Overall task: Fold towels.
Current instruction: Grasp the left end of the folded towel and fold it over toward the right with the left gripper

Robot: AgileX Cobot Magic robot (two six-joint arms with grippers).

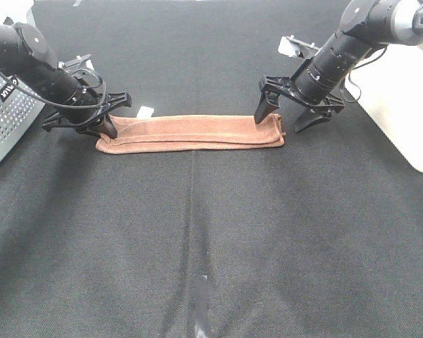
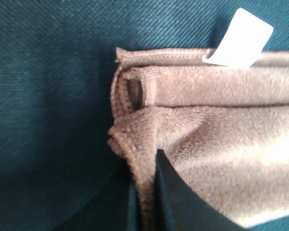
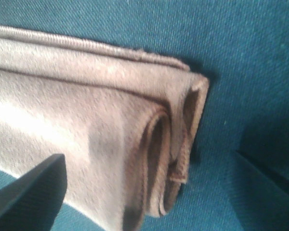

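**A:** Any bins or boxes?

**B:** A pale grey perforated metal wall [image 1: 1, 134] stands at the left edge of the high view, and a white boxy body [image 1: 402, 113] at the right edge. I cannot tell whether either is a container, or what it holds.

**A:** Where is the towel?

**B:** 1 reddish-brown towel [image 1: 190, 134] lies on the black table [image 1: 211, 239]. It is folded into a long narrow strip running left to right between the 2 arms.

**A:** Texture?

**B:** A short fuzzy pile with corded, stitched hems. At both ends the layers curl into soft open loops. The table cover is dark woven cloth with a crease running toward the front, and a short grey strip [image 1: 200, 296] lies on that crease.

**A:** Anything to read?

**B:** A small white tag [image 2: 238, 38] sticks out from the towel's long edge near its left end, and the side that shows is blank. A black tag on the perforated wall bears white letters too small to read.

**A:** The claws?

**B:** The left gripper [image 1: 109, 130] is clenched on the towel's left end, with the corner's hem pinched between 2 dark fingers [image 2: 183, 202]. The right gripper [image 1: 278, 123] is released, its jaws wide and straddling the right end. 1 tip is at the towel; the other is over bare cloth just past the end.
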